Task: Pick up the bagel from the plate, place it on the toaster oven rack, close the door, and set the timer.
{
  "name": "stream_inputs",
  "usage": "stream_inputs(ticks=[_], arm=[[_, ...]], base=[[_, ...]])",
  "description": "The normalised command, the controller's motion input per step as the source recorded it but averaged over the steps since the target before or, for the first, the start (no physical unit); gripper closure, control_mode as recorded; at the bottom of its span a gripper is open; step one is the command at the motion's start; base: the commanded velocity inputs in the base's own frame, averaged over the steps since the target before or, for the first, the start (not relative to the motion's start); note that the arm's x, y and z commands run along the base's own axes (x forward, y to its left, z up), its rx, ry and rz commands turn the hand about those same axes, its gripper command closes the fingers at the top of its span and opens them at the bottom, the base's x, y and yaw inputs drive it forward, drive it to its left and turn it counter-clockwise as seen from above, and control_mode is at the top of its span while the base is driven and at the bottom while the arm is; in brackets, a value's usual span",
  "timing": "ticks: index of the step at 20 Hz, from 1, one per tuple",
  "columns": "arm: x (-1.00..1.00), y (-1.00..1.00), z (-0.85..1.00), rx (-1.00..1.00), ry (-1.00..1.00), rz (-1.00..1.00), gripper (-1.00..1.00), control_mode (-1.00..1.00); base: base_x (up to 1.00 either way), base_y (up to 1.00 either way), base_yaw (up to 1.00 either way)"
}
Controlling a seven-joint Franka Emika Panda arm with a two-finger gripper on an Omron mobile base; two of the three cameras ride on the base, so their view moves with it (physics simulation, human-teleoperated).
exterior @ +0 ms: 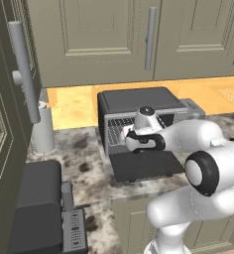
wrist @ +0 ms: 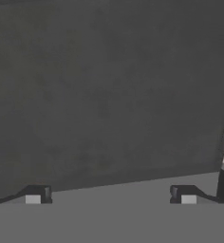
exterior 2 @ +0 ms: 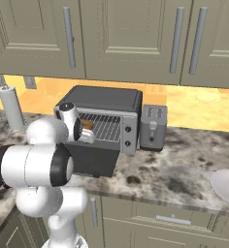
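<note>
The claw is hanging released and empty over the lowered door, its long axis lying crosswise just beneath. The bagel is already sitting on the toaster oven rack behind.

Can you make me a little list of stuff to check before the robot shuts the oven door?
1. Bagel on the toaster oven rack: ok, a small golden-brown piece sits on the wire bars inside the oven.
2. Gripper empty: ok, its jaws stand wide apart with nothing between them.
3. Door position: not ok yet, it lies folded down flat in front of the toaster oven.
4. Hand clear of the doorway: not ok, the hand sits right at the oven's mouth, above the open door.
5. Door handle in easy reach: cannot tell, the handle bar is not clear in these pictures.
</note>
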Motion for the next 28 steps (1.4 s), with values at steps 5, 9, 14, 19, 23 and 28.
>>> stream_inputs(ticks=[5,9,14,19,23,28], arm=[[-0.41,-0.02,0.14,0.00,-0.25,0.00,-1.00,-1.00],[-0.21,0.00,0.29,0.00,-0.26,0.00,-1.00,-1.00],[-0.85,-0.19,0.38,0.04,-0.22,0.00,-1.00,-1.00],[-0.92,-0.33,1.00,0.22,0.00,-0.05,-1.00,-1.00],[-0.79,-0.40,1.00,0.35,0.08,-0.09,-1.00,-1.00],[-0.62,-0.25,1.00,0.33,0.11,-0.14,-1.00,-1.00]], base=[[0.00,0.00,0.00],[0.00,0.00,0.00],[0.00,0.00,0.00],[0.00,0.00,0.00],[0.00,0.00,0.00],[0.00,0.00,0.00]])
